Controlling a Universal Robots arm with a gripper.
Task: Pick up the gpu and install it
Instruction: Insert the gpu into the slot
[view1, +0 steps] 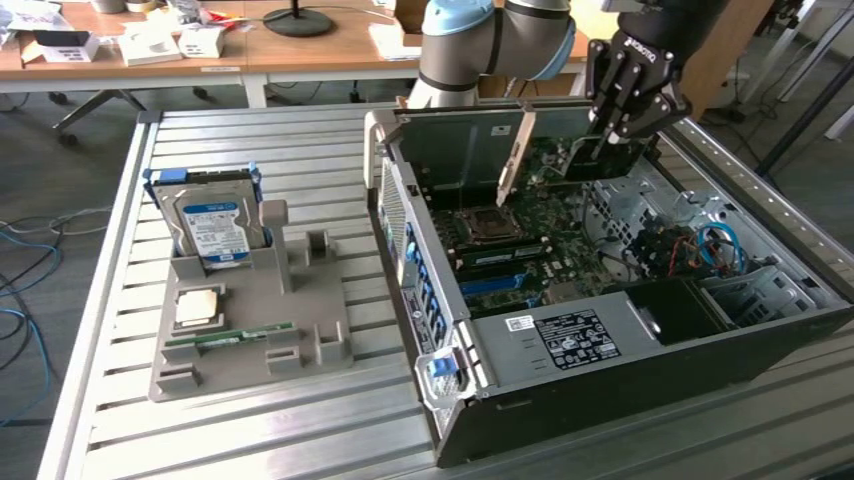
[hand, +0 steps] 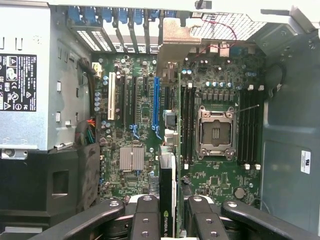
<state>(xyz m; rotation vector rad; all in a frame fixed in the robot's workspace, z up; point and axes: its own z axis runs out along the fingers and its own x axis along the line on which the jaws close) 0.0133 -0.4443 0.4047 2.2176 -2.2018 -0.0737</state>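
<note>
Green circuit board, black cooler block, long silver metal end bracket: the gpu (view1: 567, 165), a small flat card.

Location: the gpu hung on edge inside the open dark-grey metal computer case (view1: 601, 400), above the green motherboard (hand: 145, 125) and toward the case's rear wall, with the bracket end nearest that wall. In the wrist view its thin edge lay close beside the line of the long blue expansion slot (hand: 156, 105). Whether its lower edge touched any slot could not be told.

Holder of item: the black multi-fingered gripper (view1: 611, 140) was clamped on the gpu, its fingers (hand: 147, 212) pressing both flat faces of the card near the upper edge.

Handling, judged: probably light and stiff, yet fragile. The board would not flex safely and the contact edge and fan should be spared. The best hold seemed to be the flat faces at the cooler block and upper edge, as taken. The smooth bracket looked slippery and a poor purchase.

Also inside the case: a square silver processor socket (hand: 216, 132) on the motherboard.

Outside the case, to the exterior view's left: a grey moulded holder (view1: 314, 330) carrying a boxy silver hard drive (view1: 214, 230) with a blue-white label and a thin narrow green memory stick (view1: 247, 335).
</note>
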